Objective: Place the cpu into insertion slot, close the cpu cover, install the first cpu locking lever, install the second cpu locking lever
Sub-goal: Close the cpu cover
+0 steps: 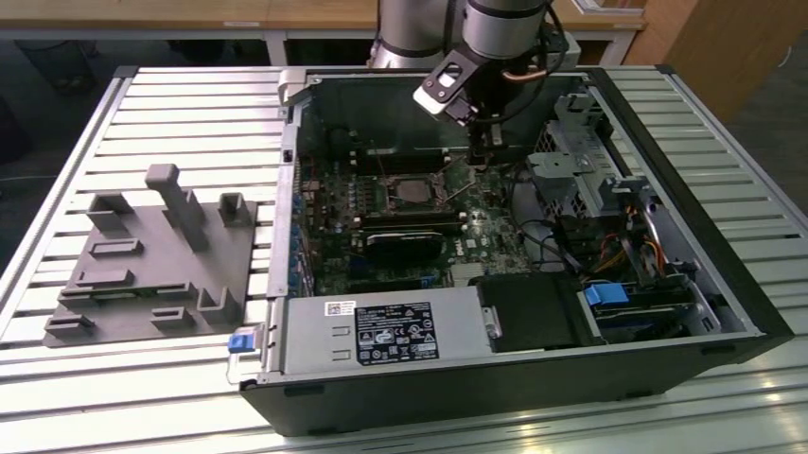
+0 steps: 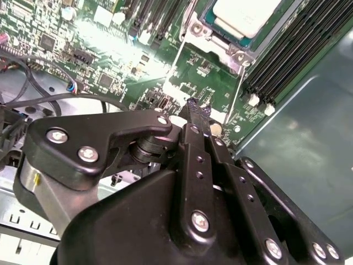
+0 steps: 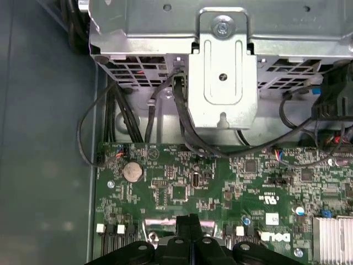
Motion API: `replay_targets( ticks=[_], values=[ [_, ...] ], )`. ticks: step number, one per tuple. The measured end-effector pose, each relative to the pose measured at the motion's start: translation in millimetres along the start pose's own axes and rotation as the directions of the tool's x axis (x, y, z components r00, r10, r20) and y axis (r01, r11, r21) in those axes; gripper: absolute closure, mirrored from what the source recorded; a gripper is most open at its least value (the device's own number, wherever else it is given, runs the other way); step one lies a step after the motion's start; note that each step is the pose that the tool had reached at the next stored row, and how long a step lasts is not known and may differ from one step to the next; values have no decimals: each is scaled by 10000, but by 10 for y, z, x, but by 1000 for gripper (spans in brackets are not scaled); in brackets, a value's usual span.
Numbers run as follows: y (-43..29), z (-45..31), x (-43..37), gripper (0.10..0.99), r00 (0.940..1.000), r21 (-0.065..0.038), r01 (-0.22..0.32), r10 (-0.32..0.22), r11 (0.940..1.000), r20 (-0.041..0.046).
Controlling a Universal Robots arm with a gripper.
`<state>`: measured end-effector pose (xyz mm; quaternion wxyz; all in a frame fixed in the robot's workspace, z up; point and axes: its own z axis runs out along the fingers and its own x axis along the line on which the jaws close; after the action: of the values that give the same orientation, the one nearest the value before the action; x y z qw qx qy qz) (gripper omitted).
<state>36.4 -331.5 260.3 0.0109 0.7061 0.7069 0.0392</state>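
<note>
The cpu (image 1: 411, 194) shows as a small silver square lying flat in the insertion slot (image 1: 388, 180) on the green board inside the open case. In the second wrist view the cpu (image 2: 242, 15) has the silver cpu cover (image 2: 212, 43) lying around it. Thin metal rods (image 2: 177, 63) run along the socket's sides. My gripper (image 1: 483, 161) hangs just to the exterior view's right of the socket. Its black fingertips (image 2: 197, 109) are pressed together with nothing between them, low over the board beside the socket corner. In the first wrist view the gripper (image 3: 187, 222) is shut as well.
A black fan (image 1: 404, 248) sits in front of the socket, with black memory slots (image 2: 287, 55) beside it. A metal drive cage (image 1: 581, 170), a bracket (image 3: 223, 72) and loose cables (image 3: 94, 138) crowd the exterior view's right. A grey fixture plate (image 1: 151, 255) lies outside the case.
</note>
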Motion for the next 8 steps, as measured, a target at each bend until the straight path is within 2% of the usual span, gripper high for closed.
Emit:
replay_targets(
  ticks=[8],
  values=[
    [93, 46, 25, 980, 10000, 92, -4, 4, 10000, -1]
  ],
)
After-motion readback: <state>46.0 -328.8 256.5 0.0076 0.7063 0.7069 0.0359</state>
